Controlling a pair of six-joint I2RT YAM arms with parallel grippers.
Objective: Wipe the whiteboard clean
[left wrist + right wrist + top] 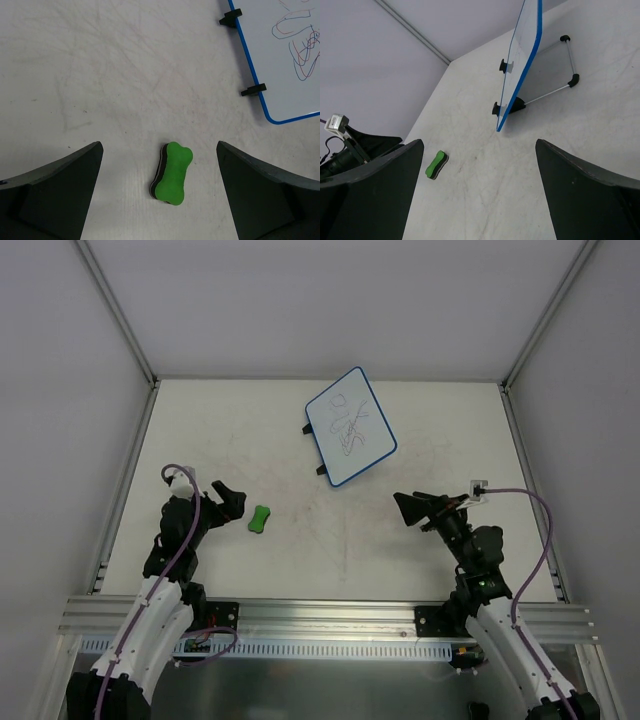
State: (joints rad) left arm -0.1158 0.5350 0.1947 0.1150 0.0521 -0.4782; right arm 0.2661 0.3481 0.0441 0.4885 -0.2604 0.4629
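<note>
Whiteboard (350, 426): on the far half of the table (200, 430), right of centre, standing on its lower edge and leaning back on a wire stand (555, 70)
Frame: thin blue, rounded corners, with two black clips (306, 430) on the left edge
Scribbles: looping pen lines (blue and red in the left wrist view) across the board's face
Eraser (260, 519): green, bone-shaped, lying flat on the table, well apart from the whiteboard
Left gripper (231, 499): jaws spread wide with nothing between them; the eraser lies just ahead of the gap
Right gripper (403, 508): jaws spread wide and empty, on the near right of the table, apart from the whiteboard and turned toward its blue edge
</note>
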